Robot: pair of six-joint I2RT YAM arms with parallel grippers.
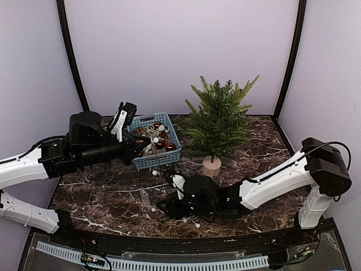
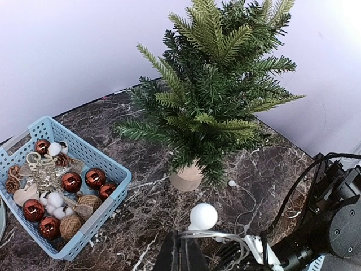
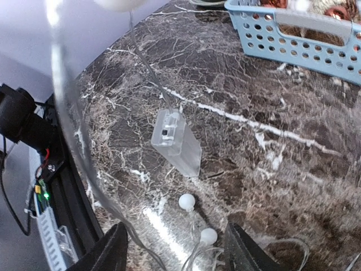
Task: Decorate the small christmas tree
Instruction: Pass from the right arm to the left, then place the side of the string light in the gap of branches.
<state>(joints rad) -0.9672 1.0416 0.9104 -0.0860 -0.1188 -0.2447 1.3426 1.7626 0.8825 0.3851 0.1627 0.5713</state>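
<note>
One small christmas tree [image 1: 217, 121], upright on the far tabletop [image 1: 101, 197], right of centre, just right of a blue basket [image 1: 165, 160] of ornaments. Arms: left claw [image 2: 181, 254] closed tight on the light string [image 2: 203, 217]. The right claw [image 3: 177, 254] is spread and empty, low over the near tabletop by a clear battery box [image 3: 176, 141].

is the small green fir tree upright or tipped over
Upright: the small green fir tree stands on its pale wooden cylinder base, flat on the dark marble table.
</note>
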